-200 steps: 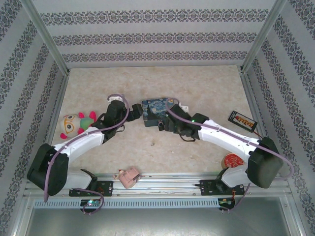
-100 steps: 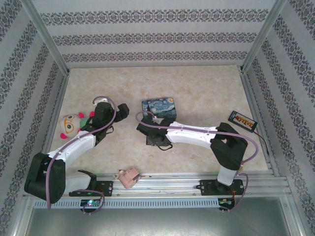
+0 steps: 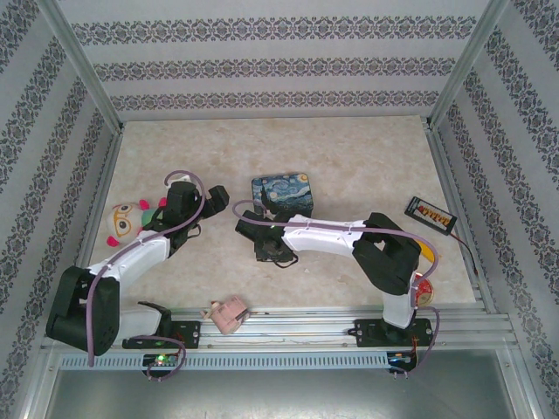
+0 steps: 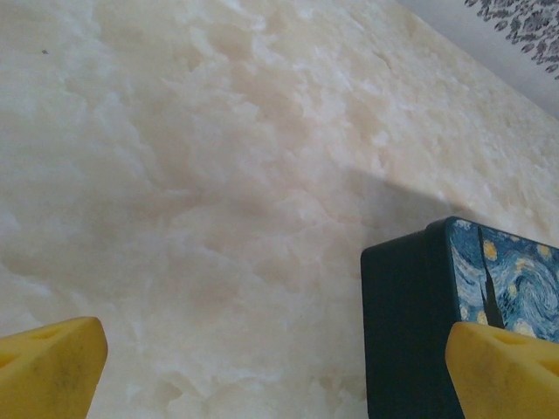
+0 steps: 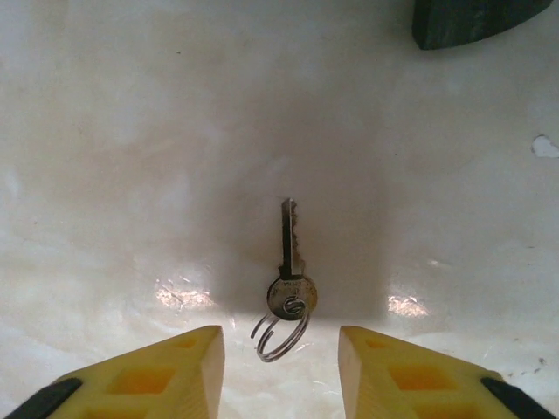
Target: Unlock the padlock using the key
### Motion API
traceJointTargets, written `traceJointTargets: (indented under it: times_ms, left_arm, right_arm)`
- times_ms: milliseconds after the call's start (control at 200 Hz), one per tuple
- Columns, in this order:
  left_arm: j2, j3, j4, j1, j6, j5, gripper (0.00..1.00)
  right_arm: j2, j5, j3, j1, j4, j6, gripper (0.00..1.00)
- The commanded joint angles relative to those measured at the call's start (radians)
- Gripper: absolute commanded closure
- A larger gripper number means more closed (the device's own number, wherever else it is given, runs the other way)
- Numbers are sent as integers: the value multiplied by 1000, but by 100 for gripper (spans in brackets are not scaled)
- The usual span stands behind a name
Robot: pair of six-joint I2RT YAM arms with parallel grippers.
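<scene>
A small silver key (image 5: 289,262) on a wire ring lies flat on the pale table, blade pointing away. My right gripper (image 5: 279,349) hangs open over it, one yellow finger on each side of the ring, not touching. From above, that gripper (image 3: 266,249) sits just in front of the blue-and-yellow painted tin (image 3: 284,194) and hides the key. My left gripper (image 3: 212,196) is open left of the tin, whose dark side (image 4: 406,332) shows by its right finger. The padlock is hidden. A dark edge (image 5: 472,17) shows beyond the key; I cannot tell what it is.
A plush toy (image 3: 131,220) lies by the left wall beside the left arm. A pink object (image 3: 227,314) rests at the near rail. An orange-and-black pack (image 3: 431,214) lies at the right, and a red disc (image 3: 422,286) sits beside the right arm's base.
Both grippers left the tin. The left one drew back to the left. The right arm folded and its gripper came down in front of the tin, over the key.
</scene>
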Motion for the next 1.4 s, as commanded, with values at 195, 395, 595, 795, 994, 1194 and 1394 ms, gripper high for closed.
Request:
traceJointTargets:
  times_ms: [195,395,595,795,994,1194,1394]
  left_arm:
    - [30,5,54,20,-19,36,1]
    - [29,4,52,21,-19,35,1]
    - [29,6,52,24,-19,31,1]
    - [29,7,53,22,-19,30,1]
    - [29,9,50,24,-19,34,1]
    - [29,7,47,24,-20,37,1]
    - [21,1,47,24,-23,38,1]
  right_arm:
    - [19,-30,-42,-18,2,8,71]
    - [1,-32,-75,-35,7,10,77]
    - [-22,-34,-100,-49,21,2,78]
    - [-20,-47,-103,-60,61,-16,77]
    - [-6,-51,-94,-68,79,-30,74]
    - [-2,-57,-92,-71,91,-39,75]
    - [-20,-44,-90,-70,93,-50,69]
